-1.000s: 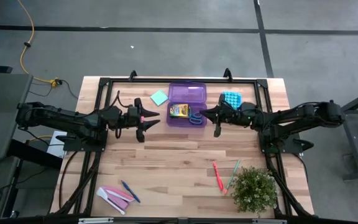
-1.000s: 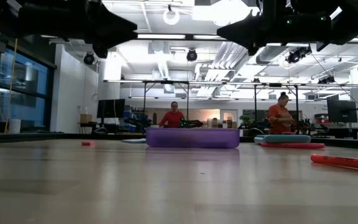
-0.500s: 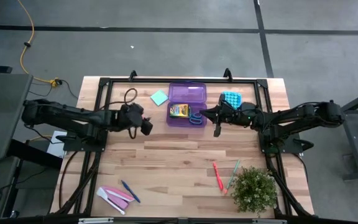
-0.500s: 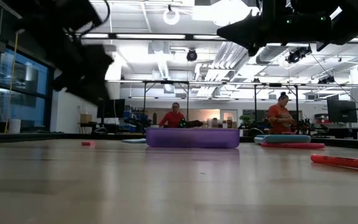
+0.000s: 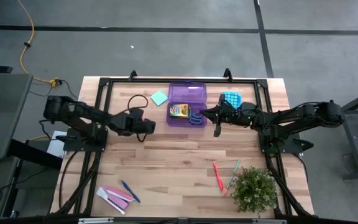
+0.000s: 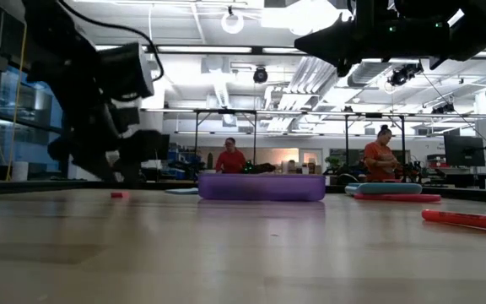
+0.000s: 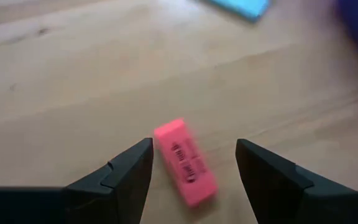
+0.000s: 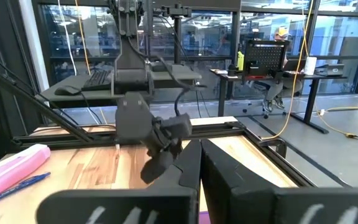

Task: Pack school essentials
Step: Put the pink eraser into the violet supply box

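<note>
A wooden bench (image 5: pixel 166 168) of pale planks sits inside a black metal frame (image 5: pixel 185 79). On its near right corner stands a small green potted plant (image 5: pixel 253 189). At the far edge, right of centre, lies a light-blue pad with rows of buttons (image 5: pixel 230 99). Near the front left corner rests a pink and white stapler (image 5: pixel 114 196), lying on its side. On the grey floor beyond the bench a yellow cable (image 5: pixel 25 37) trails away. Across the room behind, two people in red tops (image 6: pixel 230 159) (image 6: pixel 380 157) are at other benches under bright ceiling lights
</note>
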`<state>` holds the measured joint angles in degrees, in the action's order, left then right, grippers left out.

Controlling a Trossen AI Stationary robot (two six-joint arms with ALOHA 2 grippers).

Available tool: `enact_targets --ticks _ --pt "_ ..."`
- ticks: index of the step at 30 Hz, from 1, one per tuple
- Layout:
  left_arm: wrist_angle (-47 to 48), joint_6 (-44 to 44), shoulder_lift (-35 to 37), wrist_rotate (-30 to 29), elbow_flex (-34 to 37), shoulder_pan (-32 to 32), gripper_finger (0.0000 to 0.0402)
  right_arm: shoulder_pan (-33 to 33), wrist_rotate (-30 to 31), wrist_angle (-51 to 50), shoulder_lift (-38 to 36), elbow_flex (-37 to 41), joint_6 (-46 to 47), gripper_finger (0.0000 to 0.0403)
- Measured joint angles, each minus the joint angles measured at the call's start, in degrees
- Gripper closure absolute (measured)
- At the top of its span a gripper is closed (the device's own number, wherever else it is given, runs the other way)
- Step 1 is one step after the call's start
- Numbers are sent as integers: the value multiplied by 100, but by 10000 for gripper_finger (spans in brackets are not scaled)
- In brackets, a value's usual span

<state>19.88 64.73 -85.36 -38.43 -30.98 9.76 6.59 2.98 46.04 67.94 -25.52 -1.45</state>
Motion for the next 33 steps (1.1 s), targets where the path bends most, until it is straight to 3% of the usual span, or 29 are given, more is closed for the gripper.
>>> enact_targets --ticks 18,33 --pt "-357 1112 -846 -384 -13 -26 185 0 2 -13 0 0 15 402" --pt "-353 1226 -840 -292 -7 -398 319 2 4 -33 2 0 15 402"
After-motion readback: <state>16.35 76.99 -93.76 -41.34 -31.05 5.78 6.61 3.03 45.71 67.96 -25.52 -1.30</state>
